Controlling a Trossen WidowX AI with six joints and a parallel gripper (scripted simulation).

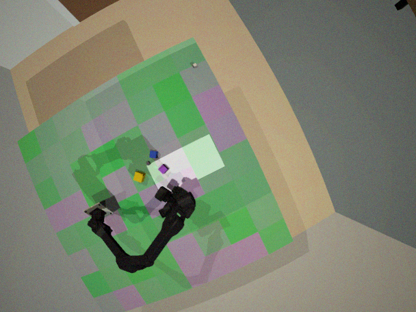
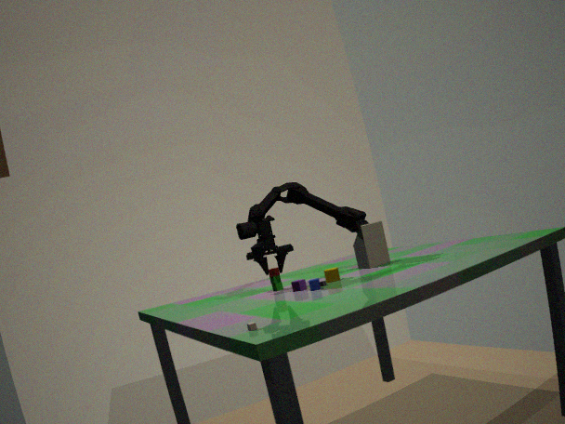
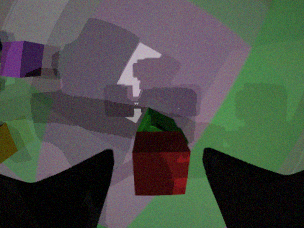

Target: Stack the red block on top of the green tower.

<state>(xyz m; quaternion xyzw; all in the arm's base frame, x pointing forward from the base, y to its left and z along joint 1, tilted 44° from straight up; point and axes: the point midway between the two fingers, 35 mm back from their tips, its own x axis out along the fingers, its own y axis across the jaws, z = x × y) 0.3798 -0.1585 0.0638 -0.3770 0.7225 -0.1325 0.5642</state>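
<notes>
Red block (image 3: 160, 161) sits on top of the green tower (image 3: 155, 121), as the wrist view shows: a sliver of green peeks out behind its upper edge. In the exterior view the red block (image 2: 274, 271) rests squarely on the green tower (image 2: 277, 283), which stands upright on the counter (image 2: 325, 321). The hand (image 3: 158, 212) is parted to about two thirds of its range and grips nothing; a visible gap lies between each dark finger and the sides of the red cube. The fingers straddle the block without touching it.

From outside, the hand (image 2: 270, 260) hangs just above the stack, its tips reaching down on either side of the red cube. Nearby on the counter, in a loose row, are a purple block (image 2: 298, 284), a blue block (image 2: 314, 284) and a yellow block (image 2: 332, 274), all apart from the tower. A small pale cube (image 2: 252, 326) lies well away near the counter's front edge.

The step in hand appears to be the release and withdrawal. To do it well, the hand should probably lift straight up, keeping both fingers clear of the cube's sides, with no sideways drift until the tips are above the red block. Any brush against a side could push the cube off or tip the tower.
</notes>
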